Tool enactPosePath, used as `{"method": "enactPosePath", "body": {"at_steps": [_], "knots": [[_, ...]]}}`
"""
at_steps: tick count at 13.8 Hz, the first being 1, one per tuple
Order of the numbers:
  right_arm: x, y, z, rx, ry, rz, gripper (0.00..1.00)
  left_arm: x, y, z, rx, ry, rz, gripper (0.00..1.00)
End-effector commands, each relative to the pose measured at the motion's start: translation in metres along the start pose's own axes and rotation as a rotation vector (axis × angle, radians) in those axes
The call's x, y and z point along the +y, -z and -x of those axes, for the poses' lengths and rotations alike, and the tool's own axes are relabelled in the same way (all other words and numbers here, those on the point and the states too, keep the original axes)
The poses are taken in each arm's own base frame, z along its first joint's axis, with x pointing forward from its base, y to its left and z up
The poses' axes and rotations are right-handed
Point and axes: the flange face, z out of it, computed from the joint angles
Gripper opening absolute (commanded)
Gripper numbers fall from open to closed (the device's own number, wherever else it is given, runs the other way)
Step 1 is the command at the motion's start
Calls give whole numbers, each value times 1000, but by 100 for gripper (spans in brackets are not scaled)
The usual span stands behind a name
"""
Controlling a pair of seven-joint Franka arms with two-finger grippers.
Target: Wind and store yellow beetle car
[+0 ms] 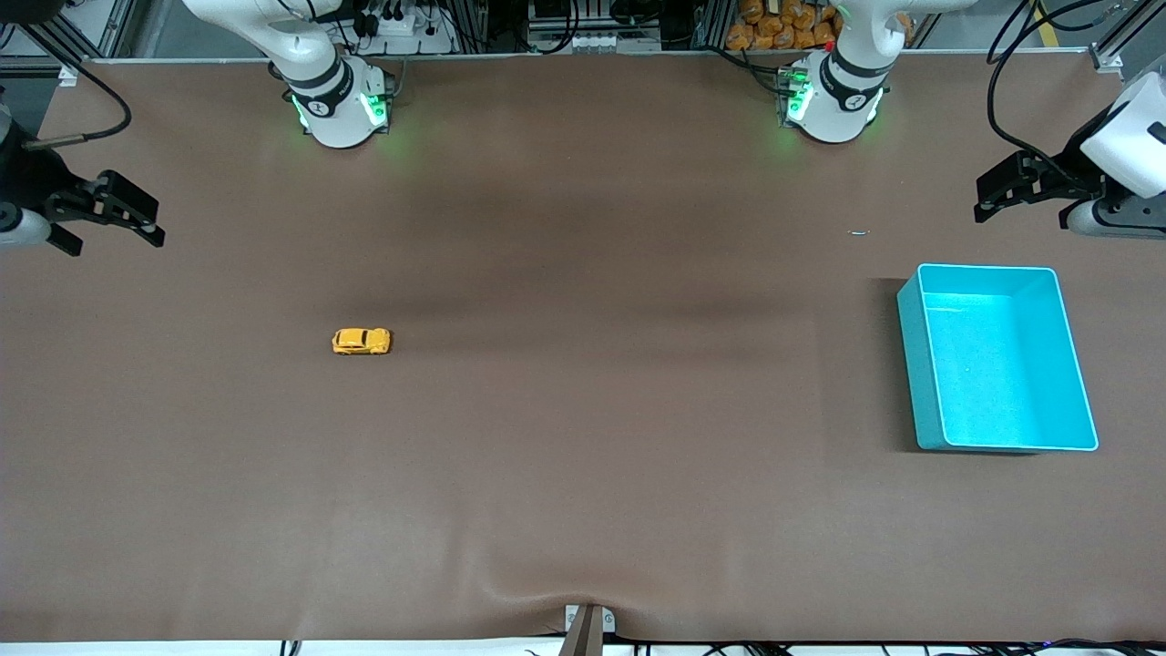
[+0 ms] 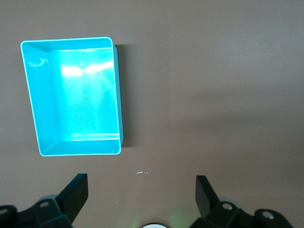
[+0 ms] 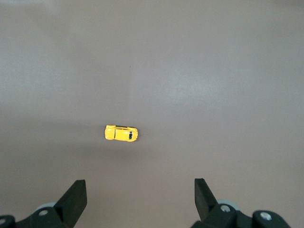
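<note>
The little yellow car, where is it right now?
The yellow beetle car sits alone on the brown table, toward the right arm's end and well apart from the turquoise bin at the left arm's end.

- Table (image 1: 583,456) evenly lit from overhead; broad soft shadow bands seen across its middle.
- Strong glare noted on turquoise bin (image 2: 29,95) floor in left wrist view; colour nearly blown out.
- Dark shadow cast beside bin wall.
- Green glow seen at arm bases.
- Yellow beetle car (image 3: 121,133) slightly soft, w/ faint shadow.
</note>
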Motion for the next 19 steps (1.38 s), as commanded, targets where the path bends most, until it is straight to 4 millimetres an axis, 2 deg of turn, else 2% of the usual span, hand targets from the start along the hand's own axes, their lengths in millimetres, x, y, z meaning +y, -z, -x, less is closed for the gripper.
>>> {"method": "enactPosePath", "body": {"at_steps": [1,8,12,15,17,19], "knots": [[3,6,-2,-4,-20,5,100,-2,5,-2,16,-17,-14,100],[1,6,1,-27,-15,1,100,-7,7,-4,39,-8,-14,100],[-2,3,0,-35,3,0,100,-10,1,-8,33,-2,-11,100],[-11,-4,0,-56,44,-3,100,-10,0,-9,31,-3,-11,100],[-17,-19,-1,-102,120,-10,100,-9,-4,-13,31,-5,-9,100],[-22,-45,-8,-145,271,-23,100,-8,-6,-15,34,-7,-10,100]]}}
